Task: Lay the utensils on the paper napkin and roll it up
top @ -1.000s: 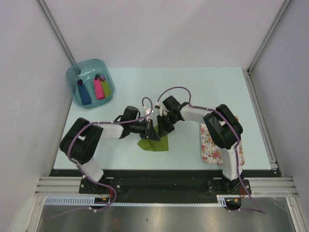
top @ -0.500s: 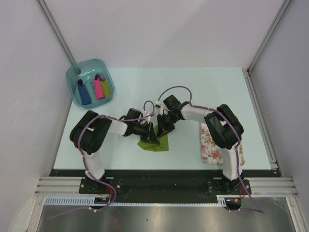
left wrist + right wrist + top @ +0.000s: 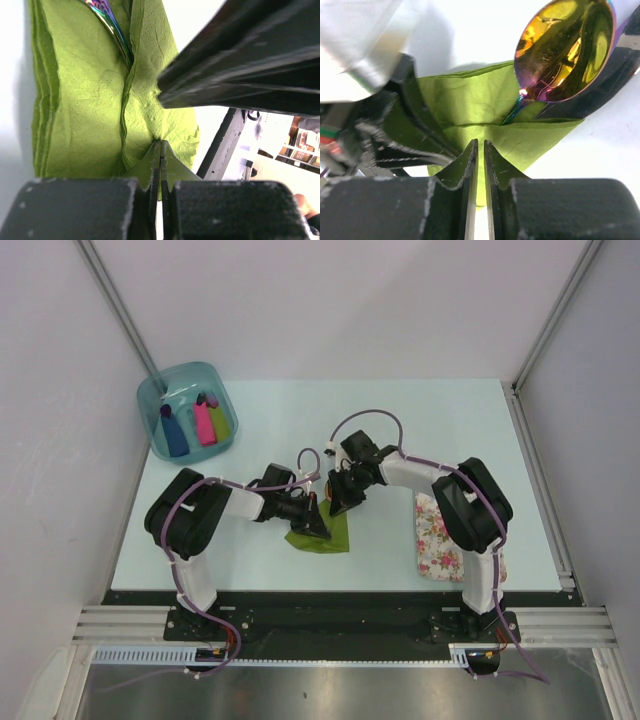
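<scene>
Left wrist view: the left gripper [image 3: 160, 147] is pressed shut on a fold of the paper napkin [image 3: 85, 100], with the utensils [image 3: 111, 27] lying ahead in its crease. The right gripper [image 3: 480, 147] is nearly closed, hold unclear. Rolling is judged begun; the fold must next be turned over them.

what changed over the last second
The left arm swung its elbow in toward the middle, and the left gripper slid slightly nearer and closed on a fold of the paper napkin. The right gripper barely shifted. The napkin, floral mat and blue bin stayed put.
</scene>
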`<state>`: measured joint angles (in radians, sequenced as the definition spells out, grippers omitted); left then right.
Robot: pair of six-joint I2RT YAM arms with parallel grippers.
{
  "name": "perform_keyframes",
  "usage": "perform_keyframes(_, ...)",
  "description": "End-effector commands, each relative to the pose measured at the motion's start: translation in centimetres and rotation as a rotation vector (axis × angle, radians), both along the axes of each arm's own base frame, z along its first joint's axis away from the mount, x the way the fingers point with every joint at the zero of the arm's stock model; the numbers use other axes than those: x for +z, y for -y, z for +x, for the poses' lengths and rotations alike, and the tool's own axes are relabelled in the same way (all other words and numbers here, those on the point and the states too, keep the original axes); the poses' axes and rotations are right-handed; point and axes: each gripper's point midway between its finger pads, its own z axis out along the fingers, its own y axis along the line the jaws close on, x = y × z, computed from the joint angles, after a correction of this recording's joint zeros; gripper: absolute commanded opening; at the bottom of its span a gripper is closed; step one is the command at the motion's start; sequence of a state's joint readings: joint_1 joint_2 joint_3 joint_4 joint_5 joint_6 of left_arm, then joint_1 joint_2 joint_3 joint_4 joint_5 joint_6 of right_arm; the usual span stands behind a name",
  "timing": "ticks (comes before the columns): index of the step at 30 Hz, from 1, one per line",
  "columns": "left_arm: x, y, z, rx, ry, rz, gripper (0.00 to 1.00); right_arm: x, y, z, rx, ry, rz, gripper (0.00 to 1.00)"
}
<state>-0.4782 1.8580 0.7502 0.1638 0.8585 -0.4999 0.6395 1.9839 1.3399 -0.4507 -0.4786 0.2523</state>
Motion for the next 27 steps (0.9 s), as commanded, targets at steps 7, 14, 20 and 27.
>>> perform_keyframes(7, -2.1, -1.2, 1.1, 0.060, 0.051, 0.090, 0.01, -5.0, 0.8, -0.4, 0.014, -0.025, -0.123, 0.09)
perform_keyframes(14, -1.5, -1.6, 0.9, 0.052, 0.077, 0.081, 0.01, -7.1, 2.4, -1.4, 0.014, -0.058, -0.197, 0.08)
perform_keyframes(20, -2.0, -1.9, 0.6, 0.053, 0.069, 0.095, 0.00, -0.5, 0.1, -0.1, 0.028, -0.004, -0.008, 0.13)
perform_keyframes(27, -2.0, -1.8, 0.7, 0.053, 0.064, 0.093, 0.00, 3.7, -2.1, -0.1, 0.037, 0.026, 0.124, 0.13)
